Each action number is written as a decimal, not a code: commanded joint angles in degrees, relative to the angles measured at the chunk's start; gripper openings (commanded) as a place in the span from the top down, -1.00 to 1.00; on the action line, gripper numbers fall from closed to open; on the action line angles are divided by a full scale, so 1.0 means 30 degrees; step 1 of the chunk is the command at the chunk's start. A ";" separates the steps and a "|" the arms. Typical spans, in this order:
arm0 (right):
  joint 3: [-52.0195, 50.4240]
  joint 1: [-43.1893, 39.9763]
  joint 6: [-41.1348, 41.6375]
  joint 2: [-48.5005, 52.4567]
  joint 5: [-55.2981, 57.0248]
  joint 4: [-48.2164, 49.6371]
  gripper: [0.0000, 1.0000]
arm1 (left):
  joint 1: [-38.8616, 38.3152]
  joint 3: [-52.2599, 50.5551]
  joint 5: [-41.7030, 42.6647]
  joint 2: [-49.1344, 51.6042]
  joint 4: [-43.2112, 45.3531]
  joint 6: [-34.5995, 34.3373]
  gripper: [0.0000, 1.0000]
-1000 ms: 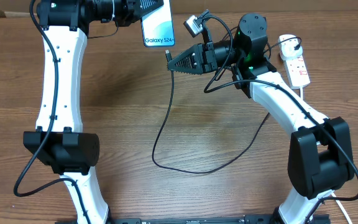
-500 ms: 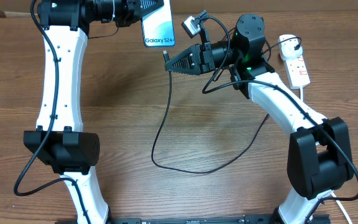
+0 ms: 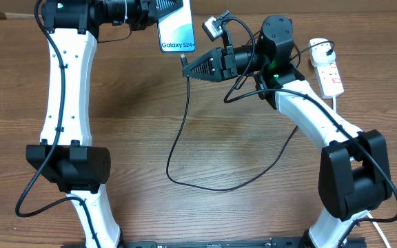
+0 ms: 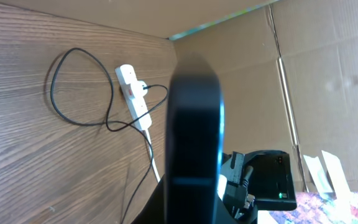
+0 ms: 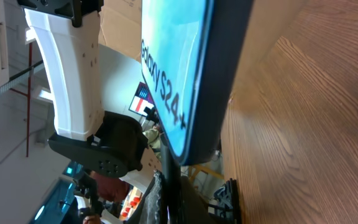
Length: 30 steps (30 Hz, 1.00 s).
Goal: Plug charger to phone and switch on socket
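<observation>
At the brown wooden table's (image 3: pixel 205 145) far edge, the left gripper (image 3: pixel 161 7) clamps the slim lit-screen smartphone (image 3: pixel 176 31); the right gripper (image 3: pixel 190 67) pinches the thin black charger cable (image 3: pixel 178 141). Both wrist views show the phone's dark side.

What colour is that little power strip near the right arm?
The power strip is white with small red switch marks, clearest in the overhead view.

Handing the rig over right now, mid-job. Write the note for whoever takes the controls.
Left hand: shut on the phone, held up at the far side, screen lit.
Right hand: shut on the charger near its plug tip, which sits just below the phone's lower edge.
Socket: far right, charger's other end plugged in.
Done: phone and plug gripped and brought together.
Left: seat the plug, switch on the socket.
</observation>
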 commanded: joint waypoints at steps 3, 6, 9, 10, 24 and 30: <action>0.0007 0.0073 0.0182 -0.0357 0.0219 0.0073 0.93 | -0.0138 0.0146 0.0882 0.0029 0.0102 -0.0095 0.91; 0.0007 0.0073 0.0182 -0.0357 0.0219 0.0073 0.93 | -0.0138 0.0146 0.0874 0.0036 0.0102 0.0036 0.92; 0.0007 0.0073 0.0240 -0.0357 0.0226 0.0073 0.93 | -0.0138 0.0146 0.0780 0.0051 0.0102 0.0029 0.92; 0.0007 0.0073 0.0313 -0.0357 0.0233 0.0080 0.93 | -0.0138 0.0146 0.0627 0.0051 0.0102 0.0029 0.92; 0.0007 0.0073 0.0561 -0.0357 0.0437 0.0073 0.93 | -0.0714 0.0146 -0.0146 0.0117 0.0408 0.0022 0.91; 0.0007 0.0073 0.0546 -0.0357 0.0437 0.0073 0.92 | -0.0707 0.0146 -0.0153 0.0117 0.0546 0.0022 0.91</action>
